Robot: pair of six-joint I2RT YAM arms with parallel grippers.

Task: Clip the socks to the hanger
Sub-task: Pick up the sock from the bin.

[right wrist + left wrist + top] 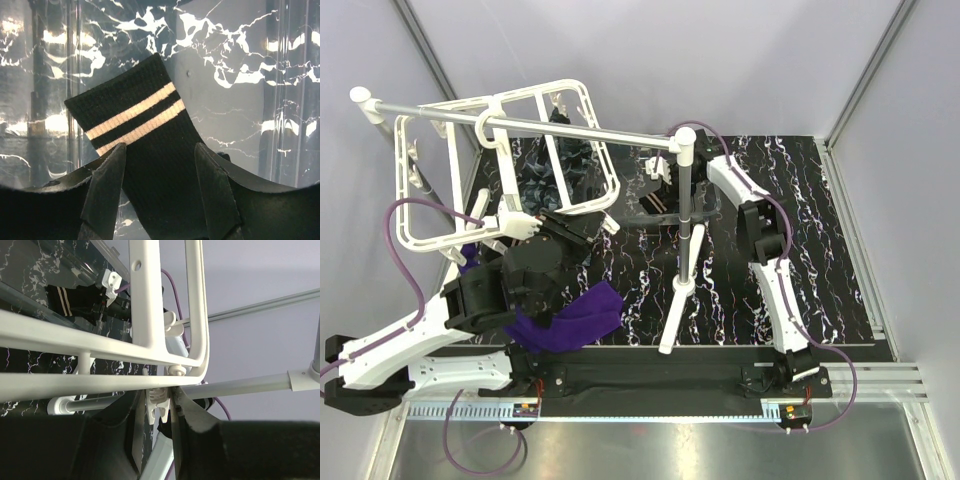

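Observation:
The white grid hanger (535,100) hangs tilted at the back left and fills the left wrist view (145,315). My left gripper (542,228) (159,415) is under its near corner, jaws pressed on both sides of a small white clip (159,399). A purple sock (575,318) lies bunched beside the left arm near the table's front edge. Dark socks (565,150) show within the hanger frame. My right gripper (665,190) (160,150) is open, with a finger on each side of the black sock with tan stripes (125,107), which lies flat in a clear tray (285,100).
A silver rod stand (682,230) with white caps stands mid-table, its horizontal rod (620,133) carrying the hanger and its legs spreading towards the front. The black marbled tabletop (800,250) sits between grey walls. Purple cables loop by the left arm (405,215).

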